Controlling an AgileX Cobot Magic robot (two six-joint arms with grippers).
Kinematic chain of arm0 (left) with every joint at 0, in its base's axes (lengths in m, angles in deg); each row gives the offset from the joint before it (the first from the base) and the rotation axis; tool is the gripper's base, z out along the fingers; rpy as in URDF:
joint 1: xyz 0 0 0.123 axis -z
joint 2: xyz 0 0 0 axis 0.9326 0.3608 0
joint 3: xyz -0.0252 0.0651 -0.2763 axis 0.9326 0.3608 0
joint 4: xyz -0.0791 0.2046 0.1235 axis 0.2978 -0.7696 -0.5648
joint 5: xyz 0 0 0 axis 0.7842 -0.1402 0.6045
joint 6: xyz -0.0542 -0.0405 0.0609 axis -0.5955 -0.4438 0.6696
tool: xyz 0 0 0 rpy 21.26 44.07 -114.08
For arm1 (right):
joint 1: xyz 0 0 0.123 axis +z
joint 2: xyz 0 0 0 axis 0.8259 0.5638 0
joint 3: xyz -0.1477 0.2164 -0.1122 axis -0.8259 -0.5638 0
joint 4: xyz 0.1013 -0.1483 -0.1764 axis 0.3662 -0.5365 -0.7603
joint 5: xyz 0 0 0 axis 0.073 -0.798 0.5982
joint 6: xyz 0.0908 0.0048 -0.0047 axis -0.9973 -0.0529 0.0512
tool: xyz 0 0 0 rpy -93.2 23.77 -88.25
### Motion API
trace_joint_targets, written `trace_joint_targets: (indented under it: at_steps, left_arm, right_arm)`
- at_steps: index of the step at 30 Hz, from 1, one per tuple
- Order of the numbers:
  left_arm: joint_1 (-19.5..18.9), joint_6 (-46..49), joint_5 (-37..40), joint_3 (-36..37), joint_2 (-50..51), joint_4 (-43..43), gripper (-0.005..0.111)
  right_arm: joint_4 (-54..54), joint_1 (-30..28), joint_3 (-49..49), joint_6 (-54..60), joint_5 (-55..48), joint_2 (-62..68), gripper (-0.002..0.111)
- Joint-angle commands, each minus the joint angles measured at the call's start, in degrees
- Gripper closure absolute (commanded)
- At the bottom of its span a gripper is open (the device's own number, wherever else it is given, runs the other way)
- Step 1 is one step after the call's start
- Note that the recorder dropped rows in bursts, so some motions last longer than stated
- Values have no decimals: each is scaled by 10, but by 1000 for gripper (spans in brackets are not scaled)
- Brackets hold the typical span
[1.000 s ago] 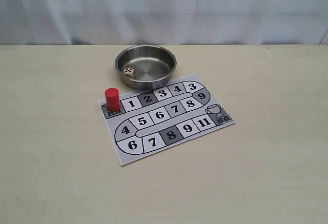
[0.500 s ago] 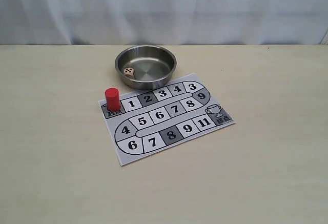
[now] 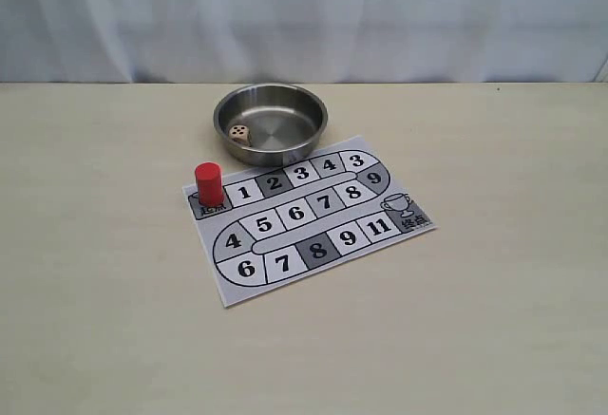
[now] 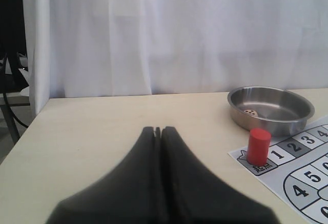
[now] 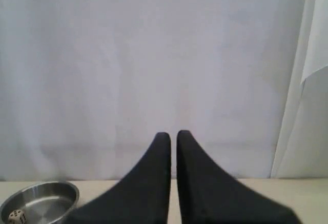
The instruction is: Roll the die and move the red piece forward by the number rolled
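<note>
Steel bowl point(image 3: 285, 156) holds the die point(image 3: 239, 132), red piece point(image 3: 208, 183) on start square, both far ahead of left claw point(image 4: 158, 130) and right claw point(image 5: 173, 134), each pinched together, empty. Risk: die hugs bowl wall, grasp could slip.

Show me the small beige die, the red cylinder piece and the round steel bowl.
small beige die point(image 3: 239, 132): exterior view, its centre
red cylinder piece point(image 3: 208, 189): exterior view, side wall
round steel bowl point(image 3: 275, 156): exterior view, front outer wall

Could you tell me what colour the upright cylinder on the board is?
The small upright cylinder is plain red; clearest in exterior view.
</note>
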Motion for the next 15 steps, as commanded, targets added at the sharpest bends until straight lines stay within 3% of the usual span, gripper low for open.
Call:
trace_joint_targets:
  at_steps: [1, 15]
  left_arm:
    - [0, -5, -2, 2, -1, -1, 107]
    - [0, -5, -2, 2, -1, -1, 107]
  right_arm:
    - [1, 1, 73, -5, -63, 86, 104]
    - [1, 1, 177, -28, -43, 366, 104]
